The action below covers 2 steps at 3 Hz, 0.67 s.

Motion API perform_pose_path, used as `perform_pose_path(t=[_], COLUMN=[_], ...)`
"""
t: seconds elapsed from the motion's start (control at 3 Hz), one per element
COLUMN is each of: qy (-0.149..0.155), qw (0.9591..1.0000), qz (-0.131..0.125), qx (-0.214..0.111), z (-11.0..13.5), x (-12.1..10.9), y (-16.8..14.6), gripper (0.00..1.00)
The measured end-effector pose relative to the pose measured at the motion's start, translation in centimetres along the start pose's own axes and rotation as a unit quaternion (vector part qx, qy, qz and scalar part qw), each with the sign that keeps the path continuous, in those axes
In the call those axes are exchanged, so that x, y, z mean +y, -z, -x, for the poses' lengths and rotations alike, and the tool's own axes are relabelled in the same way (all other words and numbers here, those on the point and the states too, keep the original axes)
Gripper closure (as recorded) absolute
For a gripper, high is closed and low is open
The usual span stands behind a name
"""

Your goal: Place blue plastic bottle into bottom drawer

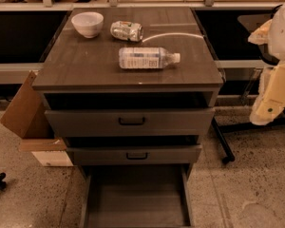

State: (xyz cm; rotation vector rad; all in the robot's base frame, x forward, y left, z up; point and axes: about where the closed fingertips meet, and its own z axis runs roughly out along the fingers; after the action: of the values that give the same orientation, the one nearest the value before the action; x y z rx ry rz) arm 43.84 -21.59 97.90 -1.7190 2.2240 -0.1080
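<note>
The blue plastic bottle (147,58) lies on its side on the cabinet top (85,65), white cap pointing right. The bottom drawer (135,201) is pulled out towards me at floor level, and its flat floor is bare. My arm hangs at the right edge of the view, beside the cabinet. Its gripper (262,114) is at the lower end, higher than the cabinet top, well right of the bottle and holding nothing.
A white bowl (88,23) and a crushed silver can (127,31) sit at the back of the cabinet top. The two upper drawers (130,122) stand slightly open. A cardboard box (26,110) leans at the left. A black stand leg (222,144) is at the right.
</note>
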Motion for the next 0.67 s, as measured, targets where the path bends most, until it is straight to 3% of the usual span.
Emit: perform_pose_path(t=[0.33,0.67], qy=[0.0,0.031], qw=[1.0,0.9986], qz=[0.0,0.017], qx=[0.0,-0.038], z=[0.0,4.1], x=[0.0,-2.8], y=[0.0,-3.1], gripper=[0.0,0.0])
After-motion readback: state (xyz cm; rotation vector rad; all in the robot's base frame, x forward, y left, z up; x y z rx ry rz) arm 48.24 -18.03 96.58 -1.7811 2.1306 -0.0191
